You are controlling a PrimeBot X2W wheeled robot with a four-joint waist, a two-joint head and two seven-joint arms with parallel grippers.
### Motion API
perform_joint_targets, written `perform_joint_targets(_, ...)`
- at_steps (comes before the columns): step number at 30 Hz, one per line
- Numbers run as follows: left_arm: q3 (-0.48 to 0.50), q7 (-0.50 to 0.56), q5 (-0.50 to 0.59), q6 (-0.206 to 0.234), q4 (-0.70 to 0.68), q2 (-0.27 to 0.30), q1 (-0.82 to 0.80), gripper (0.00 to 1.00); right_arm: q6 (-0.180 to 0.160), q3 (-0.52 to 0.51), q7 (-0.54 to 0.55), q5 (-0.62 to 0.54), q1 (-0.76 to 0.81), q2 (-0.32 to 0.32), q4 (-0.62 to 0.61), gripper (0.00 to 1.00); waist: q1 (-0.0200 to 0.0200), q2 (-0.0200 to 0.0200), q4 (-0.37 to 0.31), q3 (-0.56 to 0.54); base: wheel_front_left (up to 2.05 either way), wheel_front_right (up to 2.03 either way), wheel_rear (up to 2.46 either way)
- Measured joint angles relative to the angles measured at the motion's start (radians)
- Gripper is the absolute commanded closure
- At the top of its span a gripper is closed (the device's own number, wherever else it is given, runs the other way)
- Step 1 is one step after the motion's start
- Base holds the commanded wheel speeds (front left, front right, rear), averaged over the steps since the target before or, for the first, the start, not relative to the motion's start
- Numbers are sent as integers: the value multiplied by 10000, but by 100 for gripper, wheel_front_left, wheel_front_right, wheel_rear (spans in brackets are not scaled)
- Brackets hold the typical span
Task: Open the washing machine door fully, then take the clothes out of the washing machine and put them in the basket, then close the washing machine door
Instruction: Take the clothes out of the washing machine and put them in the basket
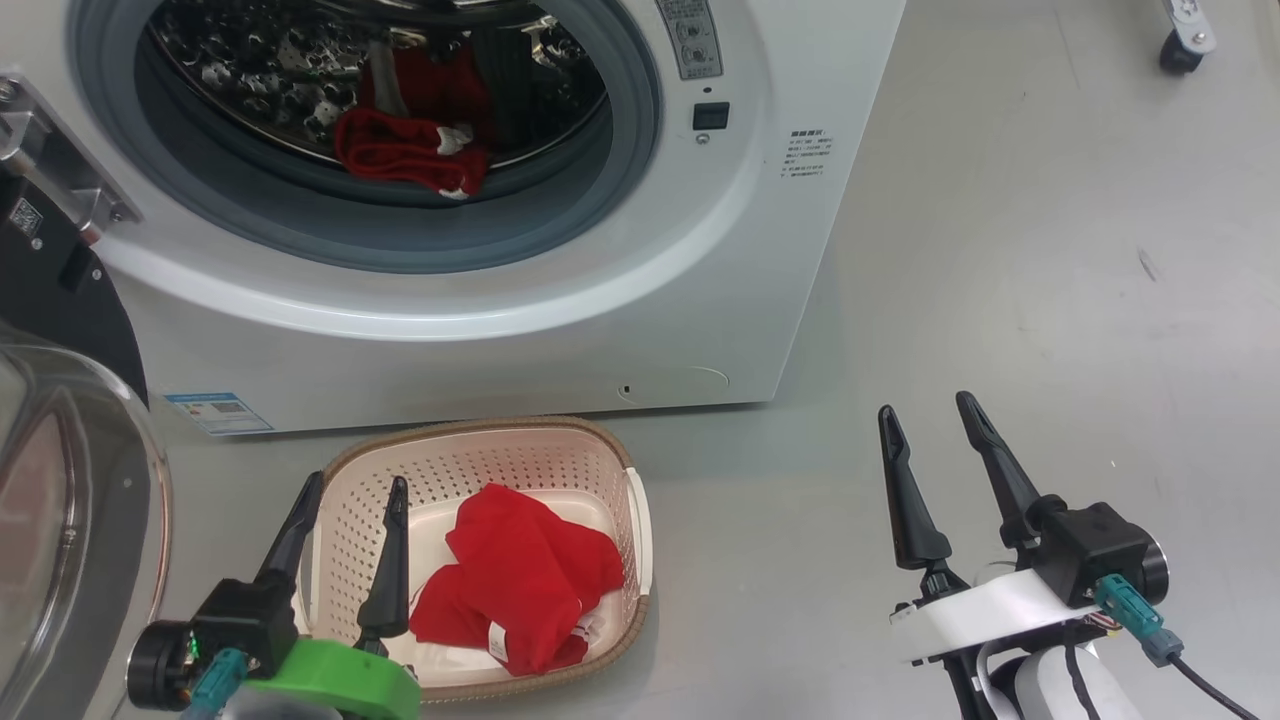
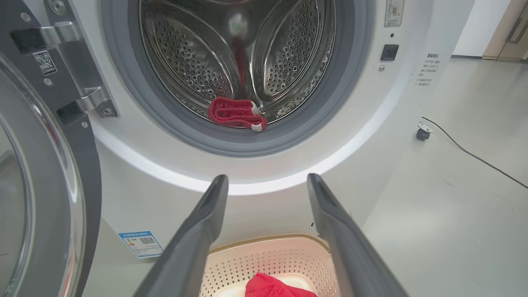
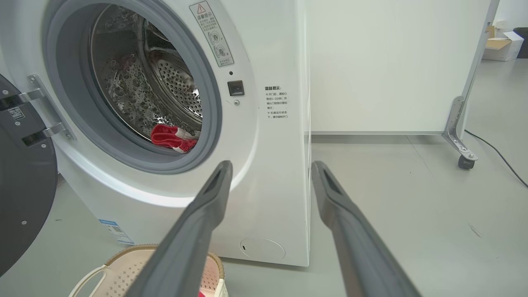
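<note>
Clothes [image 1: 405, 150] in red with white trim lie bunched at the front lip of the drum [image 1: 250, 70] in the washing machine [image 1: 700, 300]; another red piece [image 1: 520, 580] sits in the basket [image 1: 480, 428]. Left to right: the washing machine door [image 1: 60, 520] stands swung wide, the left gripper [image 1: 357, 482] hovers over the basket, fingers apart and empty, and the right gripper [image 1: 925, 405] is likewise apart above bare floor [image 1: 1000, 250]. Likely light and limp: pinch a raised fold
</note>
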Motion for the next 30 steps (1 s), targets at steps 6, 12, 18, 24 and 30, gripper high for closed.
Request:
perform_joint_targets(6,-82,341,-109,-10,134,-6,-550,0,-2,121,2,-4,-136,0,-184,0,0,0,-170,500,0,0,0)
perform_joint_targets(12,-65,748,-196,-15,441,-19,-1776,0,-82,192,2,-4,-534,-4,-454,0,0,0,-383,1155,0,0,0)
perform_joint_targets(18,-94,1609,-282,-351,878,140,-3199,0,-198,291,0,82,-945,-8,-711,0,0,0,-642,1917,0,0,0)
perform_joint_targets(24,-48,2819,-543,-581,1197,470,-4697,0,-374,322,0,407,-1466,-17,-999,0,0,0,-922,2735,0,0,0)
perform_joint_targets(30,153,3787,-548,-604,1434,1072,-6004,0,-451,418,0,675,-1966,-21,-1116,0,0,0,-1187,3404,0,0,0)
